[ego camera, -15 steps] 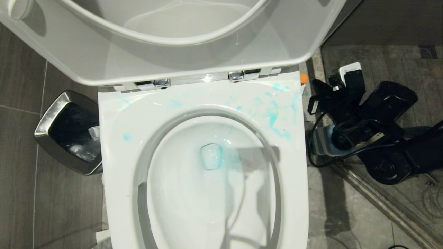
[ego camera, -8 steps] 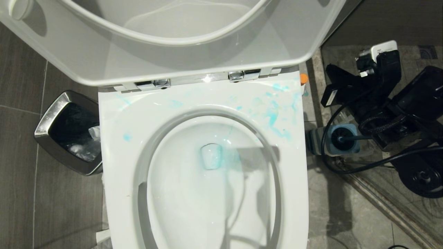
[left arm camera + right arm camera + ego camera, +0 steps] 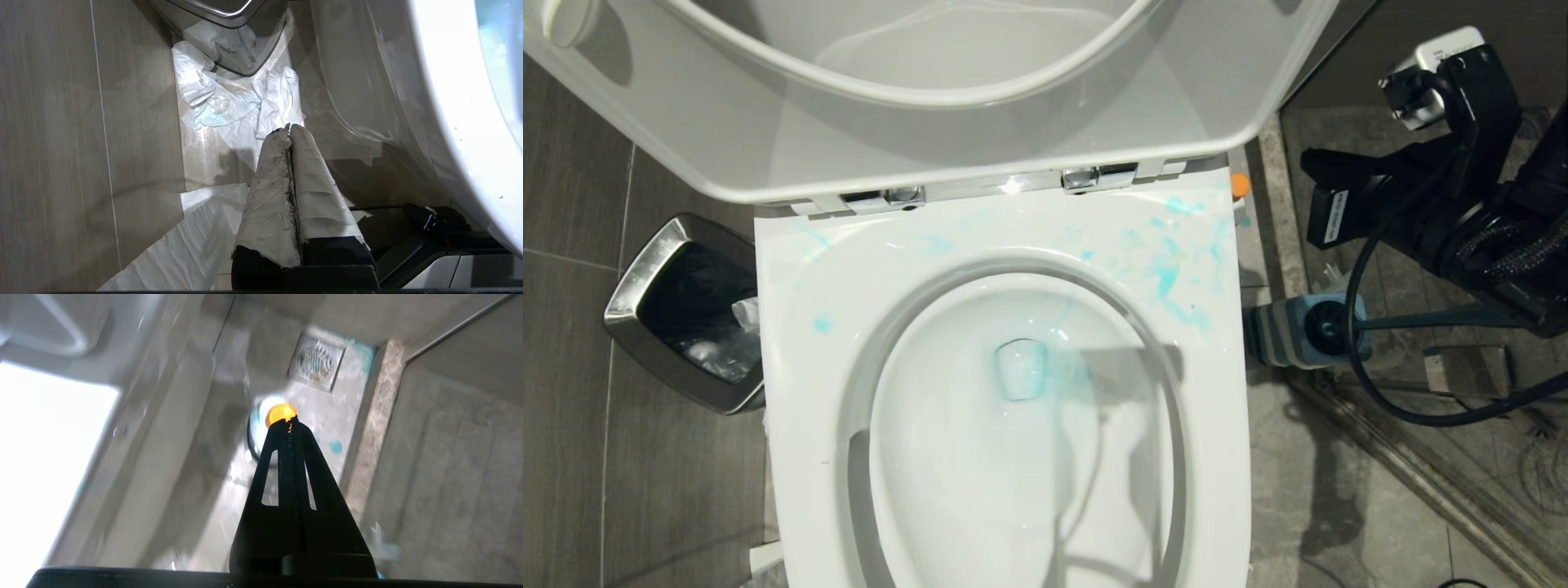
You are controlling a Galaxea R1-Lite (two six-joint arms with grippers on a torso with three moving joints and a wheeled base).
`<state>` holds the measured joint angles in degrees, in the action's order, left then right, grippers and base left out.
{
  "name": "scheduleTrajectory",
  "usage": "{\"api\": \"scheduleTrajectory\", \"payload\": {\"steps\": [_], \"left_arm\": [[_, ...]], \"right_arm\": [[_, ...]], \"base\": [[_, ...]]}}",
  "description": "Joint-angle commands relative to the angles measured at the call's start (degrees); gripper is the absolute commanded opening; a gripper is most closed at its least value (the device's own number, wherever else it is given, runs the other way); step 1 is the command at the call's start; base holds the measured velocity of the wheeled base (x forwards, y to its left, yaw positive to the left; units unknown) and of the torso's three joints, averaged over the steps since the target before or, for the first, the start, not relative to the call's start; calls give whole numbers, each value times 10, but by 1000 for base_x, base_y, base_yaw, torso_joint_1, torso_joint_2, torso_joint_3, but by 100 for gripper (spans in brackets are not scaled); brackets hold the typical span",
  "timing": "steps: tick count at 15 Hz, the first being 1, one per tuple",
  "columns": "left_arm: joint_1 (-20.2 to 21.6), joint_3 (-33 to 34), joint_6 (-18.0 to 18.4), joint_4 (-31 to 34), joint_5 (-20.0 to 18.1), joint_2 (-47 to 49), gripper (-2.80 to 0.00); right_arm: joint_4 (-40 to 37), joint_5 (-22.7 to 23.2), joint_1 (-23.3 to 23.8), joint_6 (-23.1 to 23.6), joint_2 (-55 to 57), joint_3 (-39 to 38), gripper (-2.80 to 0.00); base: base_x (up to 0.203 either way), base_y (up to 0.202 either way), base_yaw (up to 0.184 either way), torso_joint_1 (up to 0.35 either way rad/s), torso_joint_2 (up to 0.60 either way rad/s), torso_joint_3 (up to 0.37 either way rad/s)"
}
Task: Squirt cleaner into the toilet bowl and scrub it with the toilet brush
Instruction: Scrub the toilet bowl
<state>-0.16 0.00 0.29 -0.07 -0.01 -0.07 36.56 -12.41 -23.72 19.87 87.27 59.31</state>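
At 3 o'clock of the toilet bowl (image 3: 1021, 457), R arm is between steps.
Cleaner (image 3: 1239, 186) stands on floor by bowl's rear corner, teal already in bowl; scrub looks next: needs jaws opened, then toilet brush (image 3: 1421, 320) handle gripped. Right gripper (image 3: 291, 420) is pinched closed, empty, aimed level toward the bottle. Left gripper (image 3: 289, 128) closed, parked low.

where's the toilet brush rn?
Head view: the toilet brush sits in its square holder on the floor just right of the toilet bowl, handle leaning toward the right arm.
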Motion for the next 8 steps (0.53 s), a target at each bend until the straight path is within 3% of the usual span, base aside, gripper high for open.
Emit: {"api": "scheduleTrajectory", "payload": {"steps": [1, 3, 7, 8], "left_arm": [[0, 0, 0, 0, 0, 1, -280], [0, 0, 0, 0, 0, 1, -280], [0, 0, 0, 0, 0, 1, -280], [0, 0, 0, 0, 0, 1, -280]], "right_arm": [[-94, 5, 2, 10, -38, 5, -280], [-189, 7, 15, 55, -66, 5, -280], [-258, 51, 86, 293, -97, 4, -280], [-279, 58, 96, 316, -102, 3, -280]], "base": [[0, 0, 0, 0, 0, 0], [0, 0, 0, 0, 0, 0], [0, 0, 0, 0, 0, 0], [0, 0, 0, 0, 0, 0]]}}
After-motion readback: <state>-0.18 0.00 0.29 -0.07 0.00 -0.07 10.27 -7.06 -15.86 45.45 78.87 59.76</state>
